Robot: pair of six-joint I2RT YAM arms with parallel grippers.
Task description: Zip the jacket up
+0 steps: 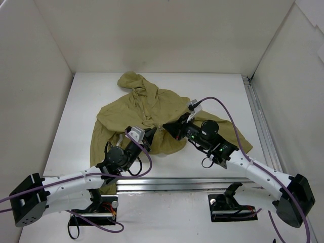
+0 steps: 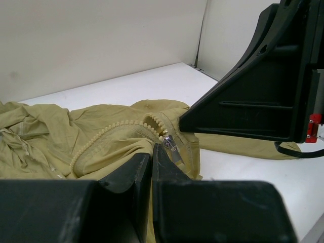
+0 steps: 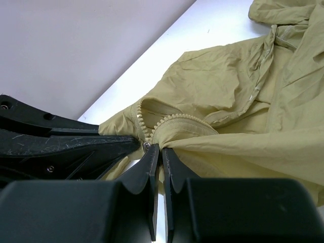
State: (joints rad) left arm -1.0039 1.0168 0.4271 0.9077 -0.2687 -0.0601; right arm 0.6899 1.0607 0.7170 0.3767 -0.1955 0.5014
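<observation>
The olive-khaki jacket (image 1: 147, 109) lies crumpled on the white table, its hood toward the back wall. Both grippers meet at its near hem. My left gripper (image 2: 152, 152) is shut, with fabric pinched between its fingers just beside the silver zipper slider (image 2: 169, 143). The zipper teeth (image 2: 116, 127) curve away open above it. My right gripper (image 3: 161, 151) is shut on bunched jacket fabric right next to the slider (image 3: 147, 147), and the cloth pulls taut to the right. In the top view the left gripper (image 1: 152, 134) and the right gripper (image 1: 168, 129) nearly touch.
White walls enclose the table on three sides. A metal rail (image 1: 182, 183) runs along the near edge and another (image 1: 257, 116) along the right side. Purple cables (image 1: 228, 114) loop over both arms. The left gripper's body (image 3: 55, 147) crowds the right wrist view.
</observation>
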